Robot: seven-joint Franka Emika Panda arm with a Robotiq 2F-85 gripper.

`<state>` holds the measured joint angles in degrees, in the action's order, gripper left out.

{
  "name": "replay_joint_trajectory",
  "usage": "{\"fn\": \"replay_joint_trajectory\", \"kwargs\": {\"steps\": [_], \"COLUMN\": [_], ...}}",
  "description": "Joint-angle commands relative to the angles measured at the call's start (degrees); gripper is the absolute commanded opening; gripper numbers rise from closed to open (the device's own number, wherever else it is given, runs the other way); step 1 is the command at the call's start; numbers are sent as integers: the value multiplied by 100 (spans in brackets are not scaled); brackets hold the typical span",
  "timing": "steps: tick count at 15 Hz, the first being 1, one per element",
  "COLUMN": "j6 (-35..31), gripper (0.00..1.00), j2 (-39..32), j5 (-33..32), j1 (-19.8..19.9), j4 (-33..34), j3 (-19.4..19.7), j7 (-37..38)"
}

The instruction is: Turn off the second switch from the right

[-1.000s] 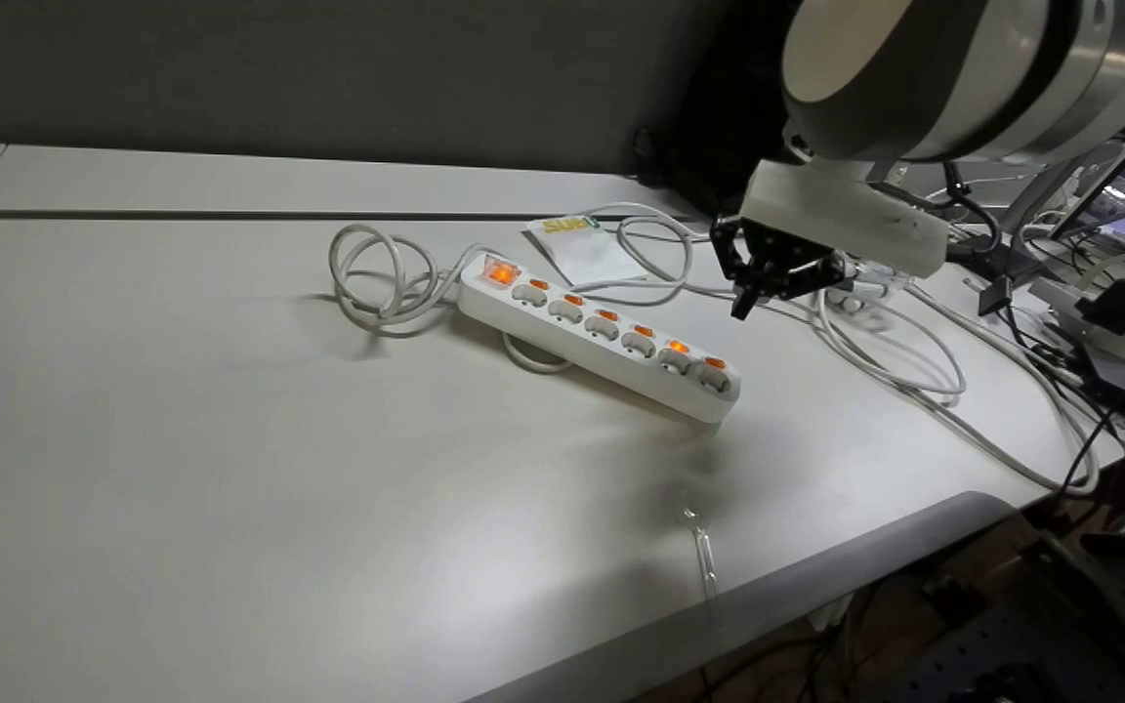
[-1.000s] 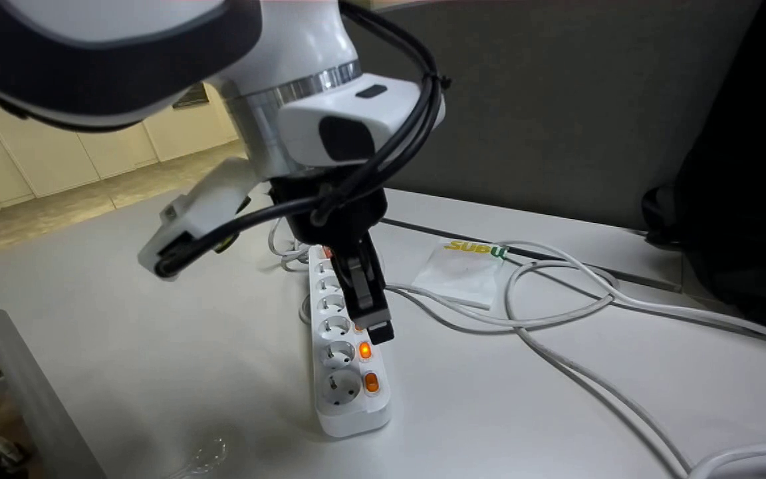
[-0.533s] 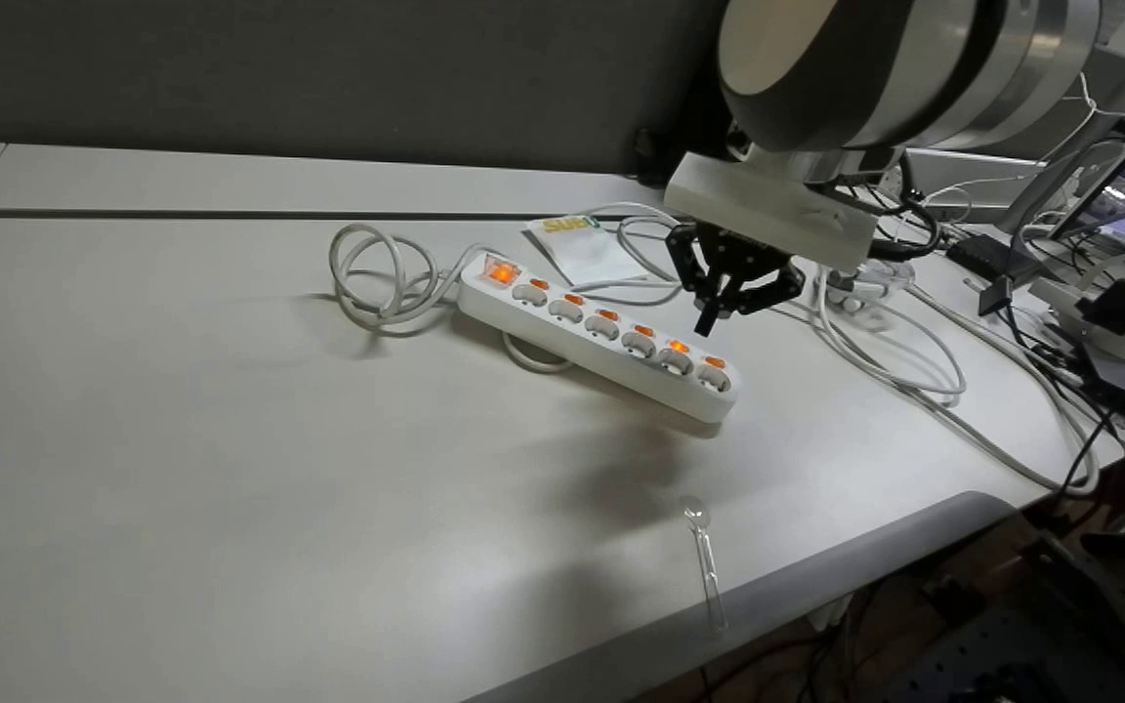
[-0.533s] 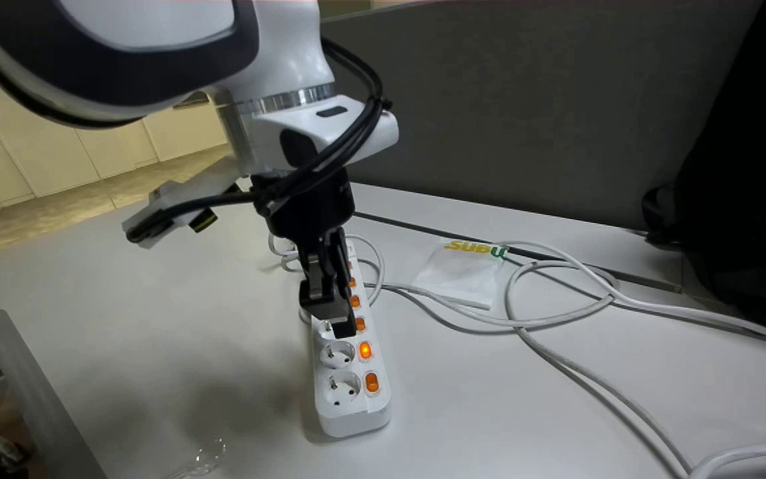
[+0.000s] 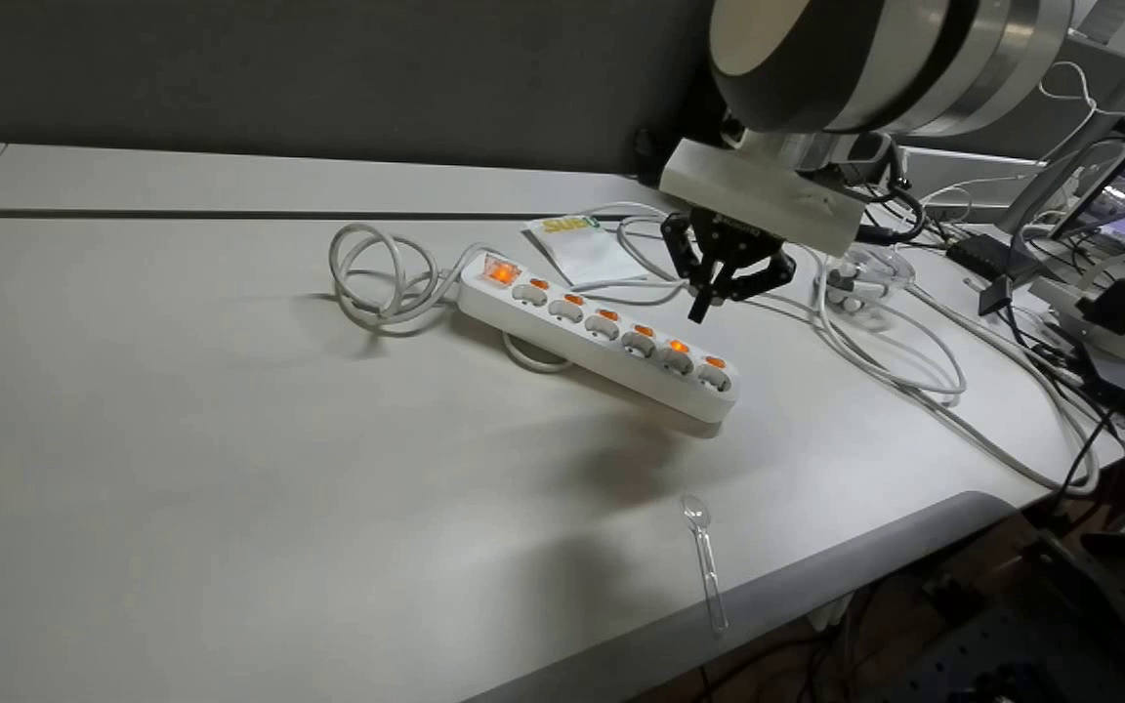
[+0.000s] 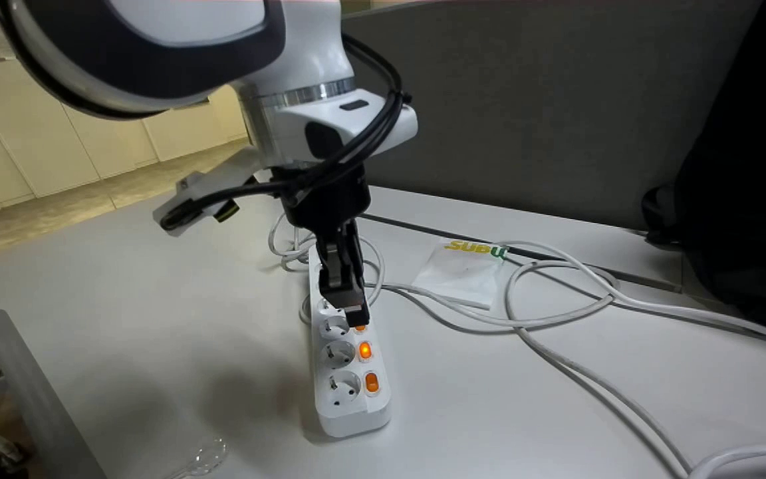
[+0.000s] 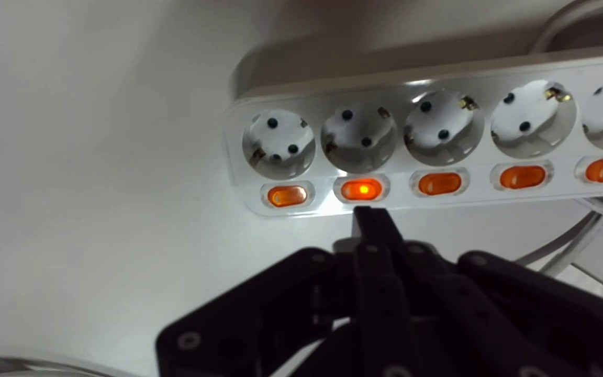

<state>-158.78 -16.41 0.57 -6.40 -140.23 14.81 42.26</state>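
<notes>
The long white power strip [image 5: 611, 366] lies on the table; it also shows in the wrist view [image 7: 234, 136]. The second switch from the right [image 5: 678, 347] is a small orange-red rocker and glows; it is lit in the other views too [image 6: 365, 350] [image 7: 361, 189]. The last switch at the cordless end [image 7: 287, 196] is unlit. My gripper [image 5: 699, 312] is shut and empty, its fingertips together, raised above the table by the strip's switch side. In the wrist view its fingertips [image 7: 377, 212] appear just below the lit switch, apart from it. In an exterior view the gripper [image 6: 358, 316] covers several switches.
A larger lit switch [image 5: 500, 272] sits at the strip's cord end, by a coiled white cord [image 5: 367, 293]. A white packet [image 5: 587, 252] and loose cables [image 6: 556, 313] lie behind the strip. A clear plastic spoon [image 5: 704, 552] lies near the table's front edge.
My gripper has come in toward the strip over the last second, then risen slightly and shifted a little over the last half second. The strip has not moved, and the second switch stays lit.
</notes>
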Motion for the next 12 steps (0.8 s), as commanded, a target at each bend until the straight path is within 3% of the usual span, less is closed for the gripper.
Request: {"fn": "replay_joint_trajectory", "kwargs": {"steps": [1,12], "j6": [-18,-257], "gripper": [0,0], "j2": [-60,-251], "j5": [-33,82], "j1": [127,222], "j4": [62,102], "j3": [-86,-240], "j7": [-52,-400]}}
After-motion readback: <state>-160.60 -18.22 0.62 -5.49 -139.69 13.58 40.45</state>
